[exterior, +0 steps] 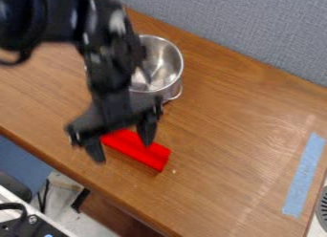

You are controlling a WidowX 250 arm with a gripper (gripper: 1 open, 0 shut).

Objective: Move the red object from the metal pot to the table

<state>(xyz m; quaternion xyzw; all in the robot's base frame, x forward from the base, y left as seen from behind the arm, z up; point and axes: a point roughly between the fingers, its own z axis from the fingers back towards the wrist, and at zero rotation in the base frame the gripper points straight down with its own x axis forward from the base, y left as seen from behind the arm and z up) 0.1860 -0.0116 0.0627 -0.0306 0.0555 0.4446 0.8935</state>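
red object [137, 150] lies flat on the table [243, 117], in front of the metal pot [156, 67]; gripper [115, 136] jaws spread wide, empty, over the block's left end

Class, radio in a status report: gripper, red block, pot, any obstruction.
Gripper open, empty, just left of red object. Red object flat on table, outside metal pot. Nothing in the way.

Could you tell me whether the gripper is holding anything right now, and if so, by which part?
Nothing is held. The gripper is open over the table, and the red block lies flat on the wood beside it, outside the pot.
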